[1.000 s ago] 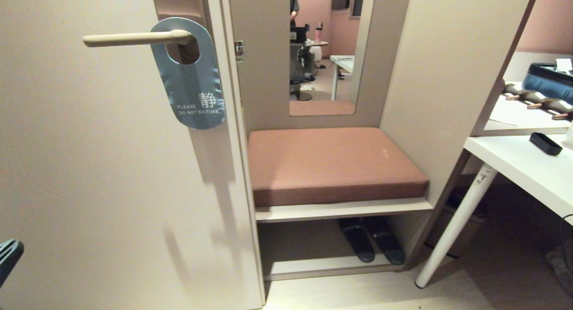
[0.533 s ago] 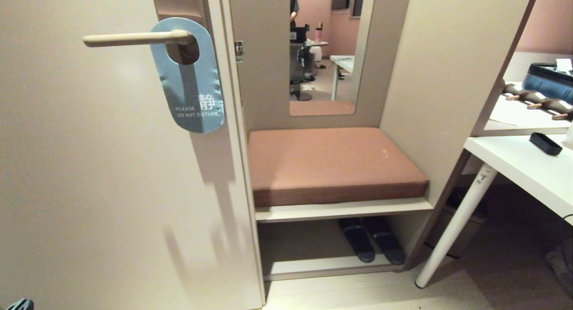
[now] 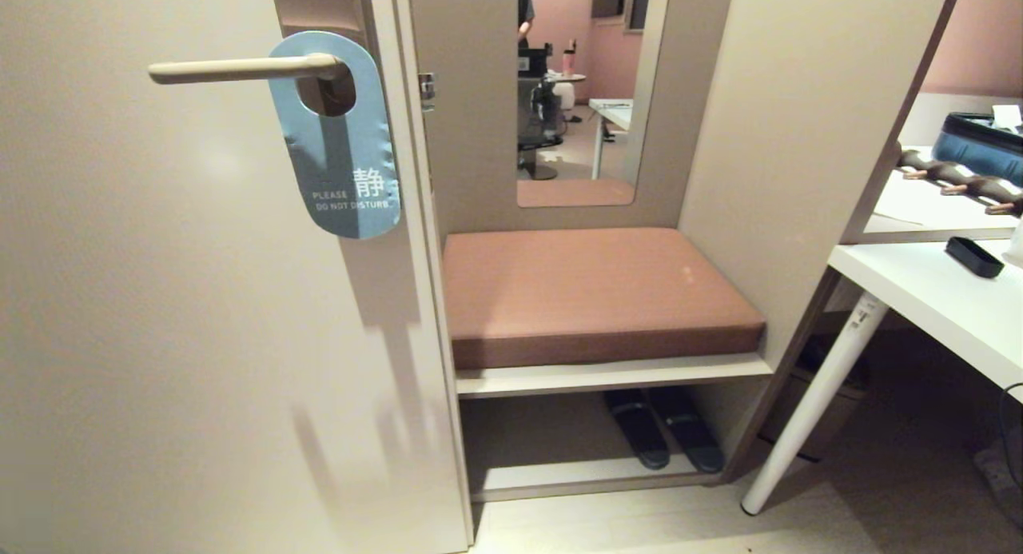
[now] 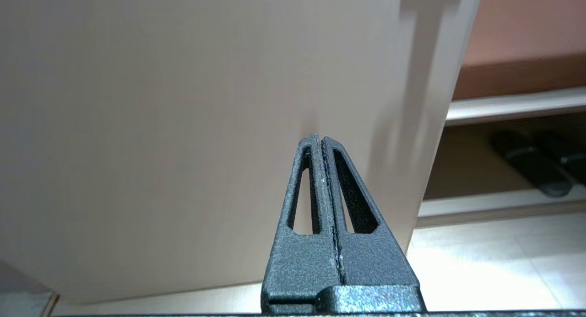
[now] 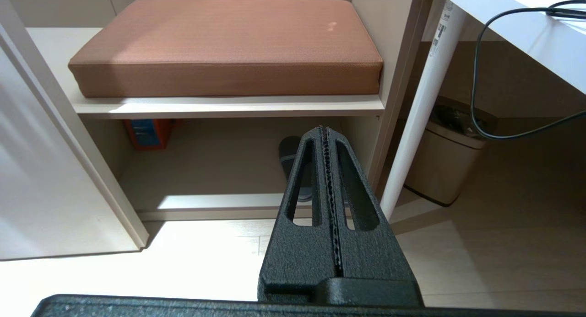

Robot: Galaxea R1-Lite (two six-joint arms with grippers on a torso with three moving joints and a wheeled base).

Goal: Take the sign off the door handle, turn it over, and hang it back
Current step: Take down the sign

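Only the two grippers of the robot can be seen. The left gripper (image 4: 322, 141) is dark grey metal with a grainy, pebbled finish: two flat tapering fingers (image 4: 304, 189), each cut through by a long slot, rising from a blocky base. The right gripper (image 5: 324, 130) is the same build but blacker, with a finely toothed seam between its fingers (image 5: 352, 189) and a dark textured housing below its base.

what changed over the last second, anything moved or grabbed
The left gripper dropped out of the head view's lower left corner; it is shut and empty, low by the door. The sign swung slightly and settled on the handle, blue side out. Right gripper unchanged, shut.
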